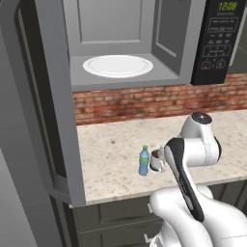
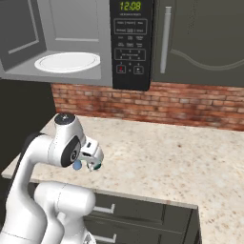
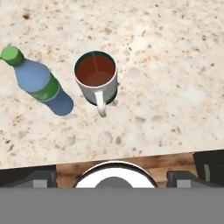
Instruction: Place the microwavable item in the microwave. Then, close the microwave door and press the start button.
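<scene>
Landmark: you can read every place below off the mug [image 3: 96, 78].
Mug, place: it stands on the speckled table [image 3: 175, 65], near the front edge, with bare stone all round it.
Bottle: the blue bottle [image 3: 37, 81] with the green cap stands just beside the mug on the side away from your arm, apart and not touching.
Microwave: the microwave [image 1: 120, 43] hangs above and behind the mug, above the brick wall [image 1: 159, 101]. Its white turntable plate [image 1: 118, 66] is bare.
Door: the microwave door [image 1: 38, 96] is swung wide, on the bottle's side of the mug.
Claw: the claw [image 2: 90, 159] hangs over the mug with its jaws spread as wide as they go, holding nothing. In the hand view the fingertips are hard to make out.
Step in hand: by my reading, you are lining up over the mug for the pick.
Doing it well: come straight down. Close across the body or rim, on the two sides free of the handle. Keep your outer finger clear of the bottle. Lift level before you swing up to the plate.
Mug, axis: long axis is vertical, mouth up, reddish-brown inside showing.
Mug, pointing: the handle [image 3: 101, 105] sticks out towards the front edge of the table, towards your base.
</scene>
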Robot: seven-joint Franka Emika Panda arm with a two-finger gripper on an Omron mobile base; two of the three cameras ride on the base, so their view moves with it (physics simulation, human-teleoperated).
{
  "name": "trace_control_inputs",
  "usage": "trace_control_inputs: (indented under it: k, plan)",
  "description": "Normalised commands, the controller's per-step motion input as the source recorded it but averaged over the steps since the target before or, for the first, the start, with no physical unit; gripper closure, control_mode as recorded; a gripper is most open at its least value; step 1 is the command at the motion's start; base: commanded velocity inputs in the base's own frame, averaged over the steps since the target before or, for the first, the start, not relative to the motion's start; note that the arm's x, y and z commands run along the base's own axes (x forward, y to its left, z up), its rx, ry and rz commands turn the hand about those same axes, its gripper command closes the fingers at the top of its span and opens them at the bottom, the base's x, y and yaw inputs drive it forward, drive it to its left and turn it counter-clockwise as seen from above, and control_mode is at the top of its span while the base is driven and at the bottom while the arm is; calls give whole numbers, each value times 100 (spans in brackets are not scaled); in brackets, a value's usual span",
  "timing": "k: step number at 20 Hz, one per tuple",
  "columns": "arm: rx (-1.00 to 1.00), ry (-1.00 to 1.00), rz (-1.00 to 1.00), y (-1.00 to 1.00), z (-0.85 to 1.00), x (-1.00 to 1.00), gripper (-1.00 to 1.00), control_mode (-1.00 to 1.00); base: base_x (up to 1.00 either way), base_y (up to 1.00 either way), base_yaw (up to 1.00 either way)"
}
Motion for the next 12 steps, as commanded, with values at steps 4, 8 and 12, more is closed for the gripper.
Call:
trace_control_inputs:
  k: [4, 8, 12]
  plan:
    - [4, 0, 0, -9, -18, 32, -100, -100, 0, 0, 0]
    - [0, 1, 0, 2, -27, 37, -100, -100, 0, 0, 0]
    - [0, 0, 0, 8, -24, 11, -100, -100, 0, 0, 0]
